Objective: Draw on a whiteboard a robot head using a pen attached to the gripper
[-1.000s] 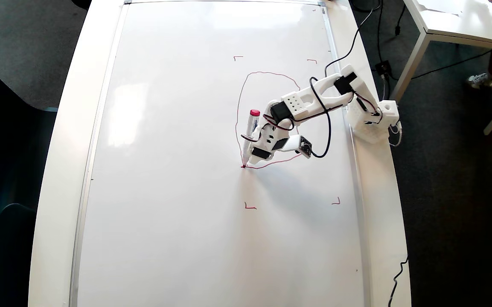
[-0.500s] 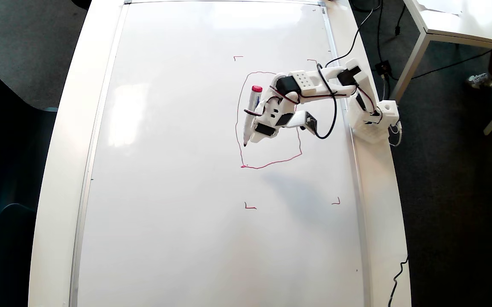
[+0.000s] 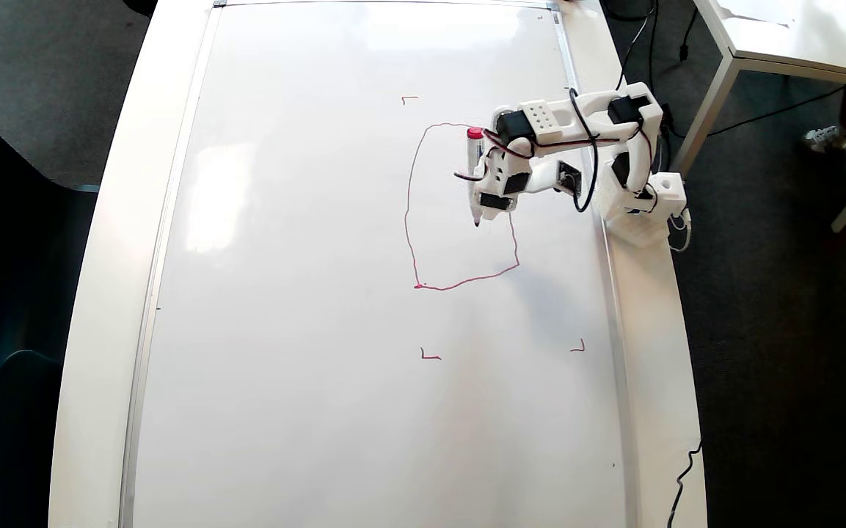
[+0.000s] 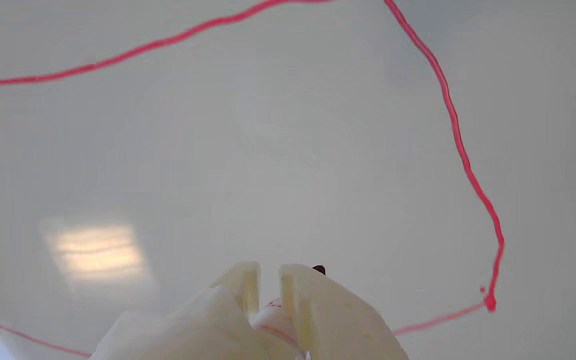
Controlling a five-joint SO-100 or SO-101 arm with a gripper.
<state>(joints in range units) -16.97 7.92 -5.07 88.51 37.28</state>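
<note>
Board: we are seeing the whiteboard [image 3: 320,293] lying flat on a white table [image 3: 100,293].
Drawing: robot head [image 3: 409,220] outline only.
Gripper: gripper [image 3: 483,213] is clamping the pen [image 3: 475,172], tip pointing inside the outline.

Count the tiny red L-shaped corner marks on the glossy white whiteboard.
3 visible in the overhead view: upper left, lower left, lower right. A fourth, upper right, may sit hidden under the white plastic arm.
</note>
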